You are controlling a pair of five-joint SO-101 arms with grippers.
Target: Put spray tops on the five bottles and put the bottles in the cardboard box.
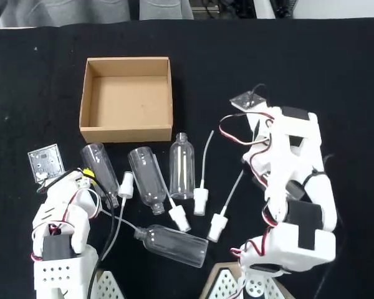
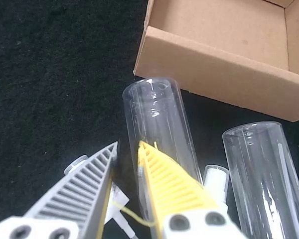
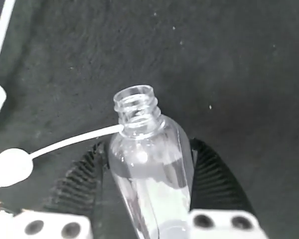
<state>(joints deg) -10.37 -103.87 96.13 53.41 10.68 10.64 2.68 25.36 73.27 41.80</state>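
Note:
The cardboard box [image 1: 127,99] stands open at the back left with nothing in it. Three clear capless bottles [image 1: 182,165] lie side by side in front of it, and another bottle [image 1: 172,245] lies nearer the front. Several white spray tops [image 1: 201,199] with long tubes lie among them. My left gripper [image 2: 128,145] hovers over the leftmost bottle [image 2: 159,124], slightly open and holding nothing. My right gripper [image 3: 145,144] is shut on a fifth clear bottle [image 3: 142,149], whose open neck points away from the wrist, beside a spray top [image 3: 7,167].
The table is covered in black cloth [image 1: 311,56]. The right arm [image 1: 296,187] stands folded at the right side. The left arm's square wrist camera board is left of the bottles.

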